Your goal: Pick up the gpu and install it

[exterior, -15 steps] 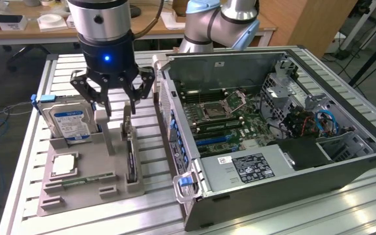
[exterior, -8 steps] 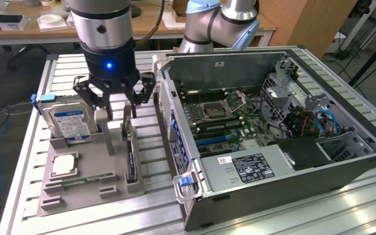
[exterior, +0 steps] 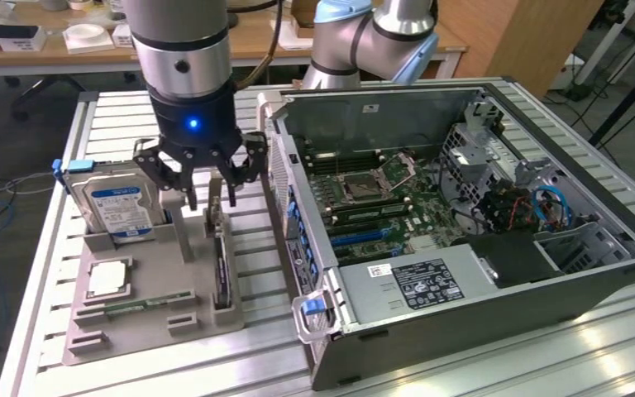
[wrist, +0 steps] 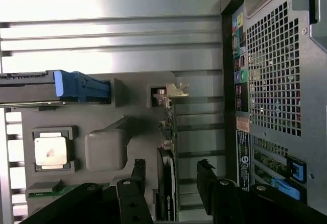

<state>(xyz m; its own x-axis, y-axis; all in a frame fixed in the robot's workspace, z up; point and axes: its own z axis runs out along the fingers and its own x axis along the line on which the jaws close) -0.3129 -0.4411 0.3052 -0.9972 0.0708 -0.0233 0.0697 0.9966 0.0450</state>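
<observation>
Gripper (exterior: 212, 184) jaws wide open, hanging over the gpu (exterior: 222, 277) (standing on edge in grey holder (exterior: 146, 331)). Computer case (exterior: 494, 314) on the exterior view's right.

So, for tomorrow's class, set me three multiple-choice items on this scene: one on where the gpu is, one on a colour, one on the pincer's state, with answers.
1. Where is the gpu?
A) on edge in the grey holder, between the hard drive and the computer case
B) seated inside the case
C) on the floor

2. What colour is the light above the pincer?
A) red
B) blue
C) green

3. How is the pincer?
A) shut on the hard drive
B) shut on the gpu
C) open, above the gpu

Answers: 1 A, it stands in the holder's slot beside the case; 2 B, it glows blue; 3 C, its fingers stand apart over the card.
</observation>
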